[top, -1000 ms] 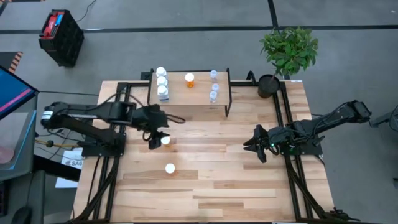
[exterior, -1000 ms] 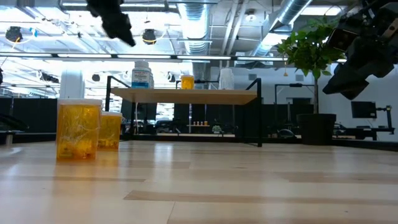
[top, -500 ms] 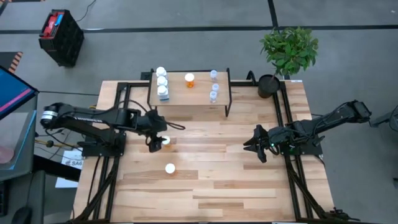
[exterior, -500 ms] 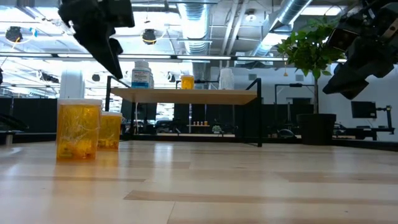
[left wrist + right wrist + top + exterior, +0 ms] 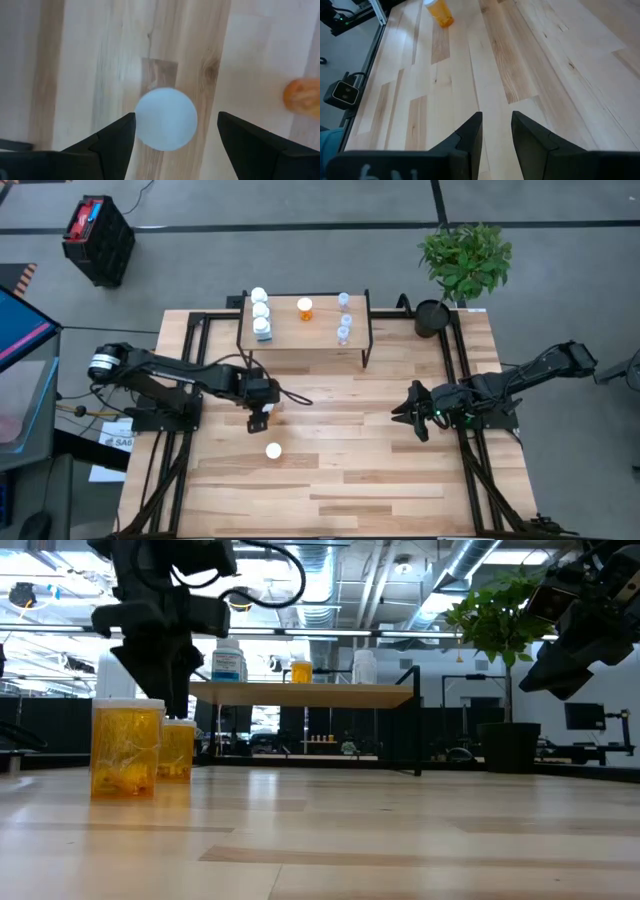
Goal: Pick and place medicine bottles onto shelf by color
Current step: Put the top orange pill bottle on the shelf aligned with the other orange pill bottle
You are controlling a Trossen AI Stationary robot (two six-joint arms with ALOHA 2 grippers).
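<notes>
Hanging straight above an orange bottle (image 5: 166,119), the left pincer (image 5: 259,418) pointed down with its fingers (image 5: 107,145) spread apart, the white cap seen end-on between them, so the bottle stood upright with its long axis in line with the approach. A second orange bottle (image 5: 273,450) stood just nearer the front edge of the surface (image 5: 380,480). Behind, the shelf (image 5: 320,330) already carried seven bottles. Far right, the right pincer (image 5: 416,416) waited well apart, its fingers only narrowly parted, holding nothing.
</notes>
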